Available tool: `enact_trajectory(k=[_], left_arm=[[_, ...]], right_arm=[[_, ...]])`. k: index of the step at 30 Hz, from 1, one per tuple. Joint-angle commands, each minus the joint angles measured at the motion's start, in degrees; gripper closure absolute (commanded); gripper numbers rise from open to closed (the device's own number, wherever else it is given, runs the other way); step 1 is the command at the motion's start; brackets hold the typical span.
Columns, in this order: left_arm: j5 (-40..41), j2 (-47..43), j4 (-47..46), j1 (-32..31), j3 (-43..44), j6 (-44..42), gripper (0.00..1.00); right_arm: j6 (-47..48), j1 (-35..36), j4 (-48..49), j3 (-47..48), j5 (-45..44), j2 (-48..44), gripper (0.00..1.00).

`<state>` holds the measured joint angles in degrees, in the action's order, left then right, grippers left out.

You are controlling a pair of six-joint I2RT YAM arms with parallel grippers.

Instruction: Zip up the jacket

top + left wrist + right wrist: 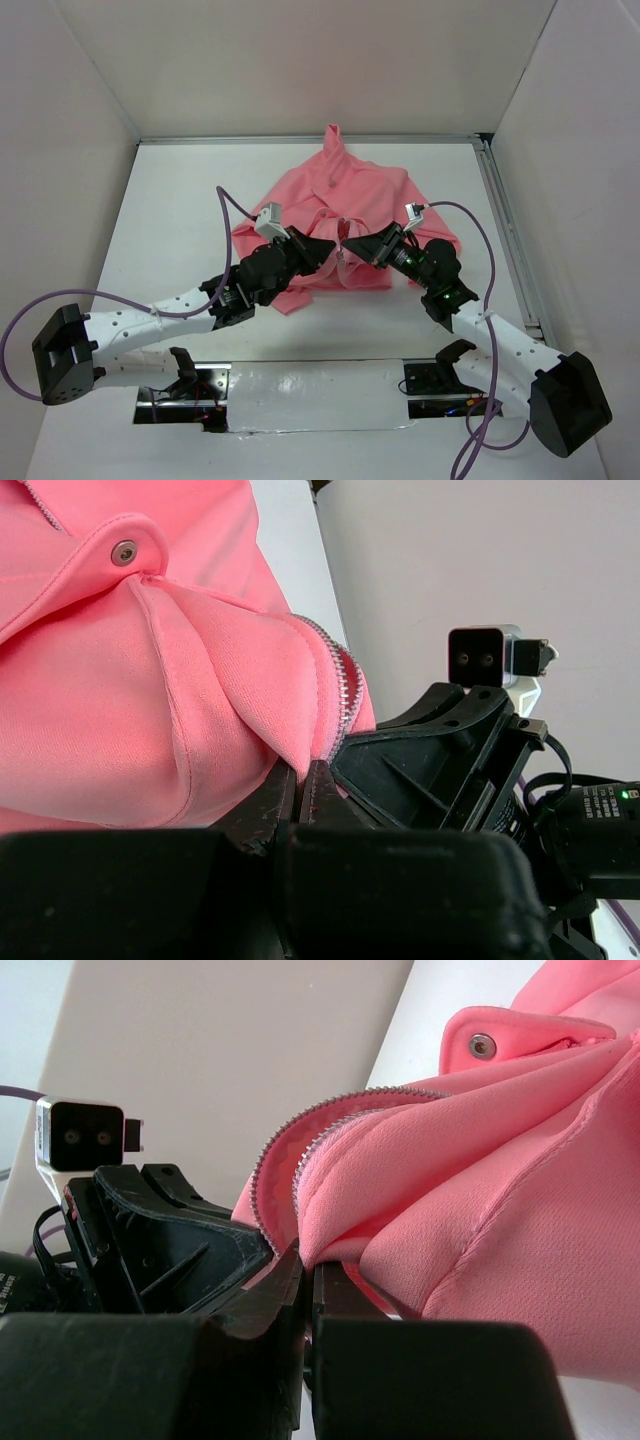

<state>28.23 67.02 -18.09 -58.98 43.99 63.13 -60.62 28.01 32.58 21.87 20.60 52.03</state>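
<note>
When I look down from the top, I start on the left, where my left arm (pixel 150 315) is a white tube with small holes. A thin purple cable (pixel 225 205) loops off it. Its black left gripper (pixel 325 250) points in at the middle of the white table (pixel 180 200).

From the left wrist camera, the left gripper (pixel 300 775) has its two dark fingers pressed tight together. A soft fold of pink cloth is pinched between them. Just beside that fold runs the zipper (pixel 345 695), a row of tiny pale teeth going up the edge. Higher up sits a small round metal snap (pixel 124 552).

The jacket (pixel 340 210) lies in the middle of the table, toward the far wall. It is a bumpy salmon-pink heap, smooth and a bit stretchy looking, with a pointy bit sticking up at the back. Its front edge is lifted up between my two grippers.

Next comes the right gripper (pixel 362 247), black too, almost nose to nose with the left one. From its own camera, the right gripper (pixel 305 1260) also has its fingers squeezed together on the pink edge. The zipper (pixel 275 1150) curves over it like a little toothy arch, and the two rows of teeth are apart there. Another shiny snap (pixel 482 1046) sits above.

Last, on the far right, my right arm (pixel 500 340) bends back to its dark base.
</note>
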Motion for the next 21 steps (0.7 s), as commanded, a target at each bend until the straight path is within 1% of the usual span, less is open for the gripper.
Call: enact_trajectory(k=[1,3,9,17,21], left_arm=[[-1.2,-0.1,-6.0,-0.4,0.5,-0.9,1.0],[-1.5,-0.1,-6.7,-0.3,0.4,-2.1,1.0],[-1.4,-0.6,-7.6,-0.3,-0.6,-2.2,1.0],[0.2,-0.4,-5.3,-0.4,0.0,-0.5,1.0],[1.3,-0.7,-5.3,-0.4,0.2,-1.1,1.0]], right_arm=[[-0.6,0.7,4.6,2.2,-0.4,-0.5,1.0],[-0.6,0.7,4.4,2.7,-0.4,-0.1,1.0],[-0.9,0.7,5.7,2.7,-1.3,-0.3,1.0],[0.2,0.6,3.9,3.1,-0.1,-1.1,1.0],[-0.6,0.6,5.0,2.8,0.7,-0.6,1.0]])
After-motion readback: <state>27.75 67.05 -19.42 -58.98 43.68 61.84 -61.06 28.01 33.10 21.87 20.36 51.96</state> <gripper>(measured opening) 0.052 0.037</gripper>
